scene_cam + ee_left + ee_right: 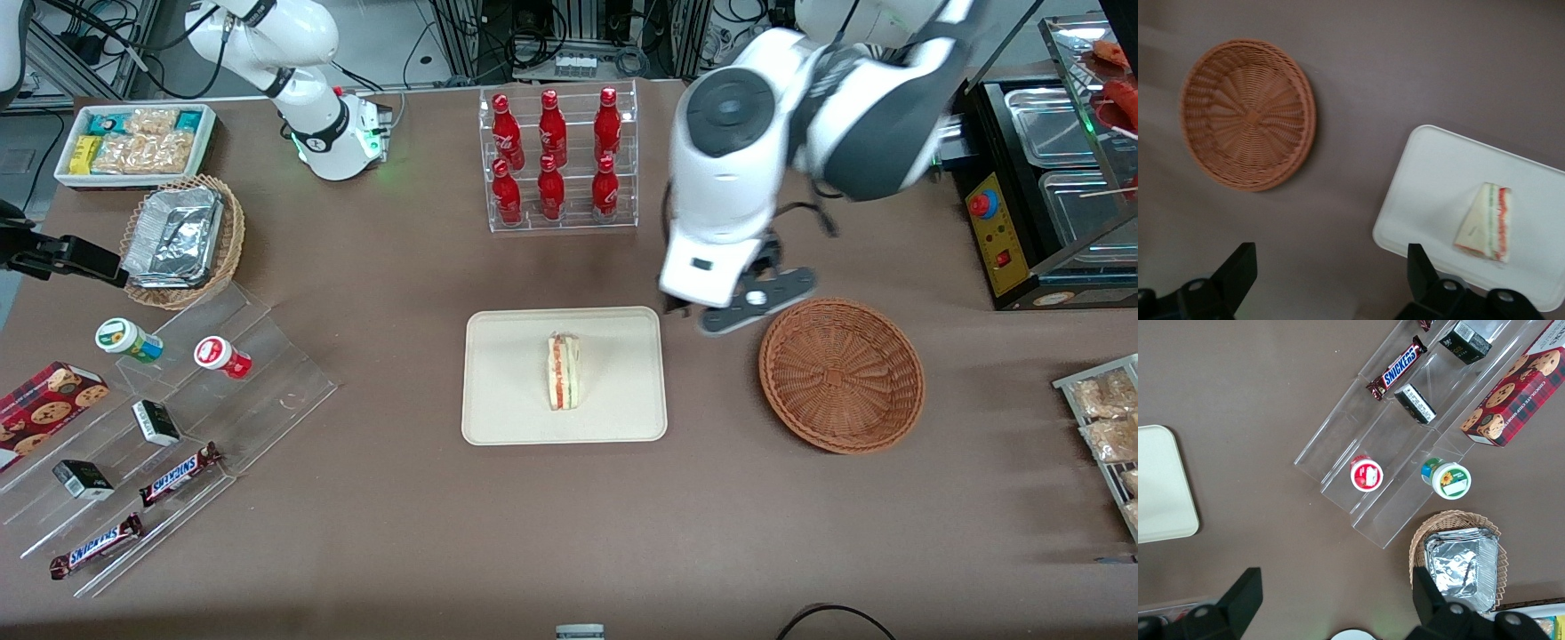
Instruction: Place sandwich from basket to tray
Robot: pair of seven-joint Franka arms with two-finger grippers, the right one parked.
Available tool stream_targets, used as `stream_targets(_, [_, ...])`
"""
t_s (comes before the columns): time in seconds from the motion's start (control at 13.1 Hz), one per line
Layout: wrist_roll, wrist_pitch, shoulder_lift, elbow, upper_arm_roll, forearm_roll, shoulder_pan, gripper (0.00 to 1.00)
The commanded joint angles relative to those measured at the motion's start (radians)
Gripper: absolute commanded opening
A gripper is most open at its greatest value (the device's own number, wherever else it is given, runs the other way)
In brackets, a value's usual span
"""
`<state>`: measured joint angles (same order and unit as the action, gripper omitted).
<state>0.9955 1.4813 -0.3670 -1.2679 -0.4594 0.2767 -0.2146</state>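
Observation:
The sandwich (pixel 564 372) lies on the cream-white tray (pixel 507 391), cut edge with red and green filling showing. It also shows on the tray (pixel 1431 187) in the left wrist view (pixel 1485 222). The reddish-brown wicker basket (pixel 841 374) stands empty beside the tray, toward the working arm's end; it also shows in the left wrist view (pixel 1248 113). My left gripper (pixel 704 316) hangs above the table over the gap between tray and basket, a little farther from the front camera than both. In the wrist view the gripper (pixel 1328 260) is open and empty.
A clear rack of red bottles (pixel 558 160) stands farther from the front camera than the tray. A stepped acrylic shelf with snacks (pixel 178 418), a tan basket of foil containers (pixel 182 240) and a white snack bin (pixel 135 142) lie toward the parked arm's end. A black machine (pixel 1040 178) stands at the working arm's end.

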Motion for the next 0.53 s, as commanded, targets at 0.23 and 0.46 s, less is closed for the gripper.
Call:
stream_targets(0.23, [-0.373, -0.018, 0.23, -0.194, 0.002, -0.125, 0.257, 0.99])
stream_targets(0.46, [-0.587, -0.061, 0.267, -0.194, 0.109, -0.157, 0.29, 0.99])
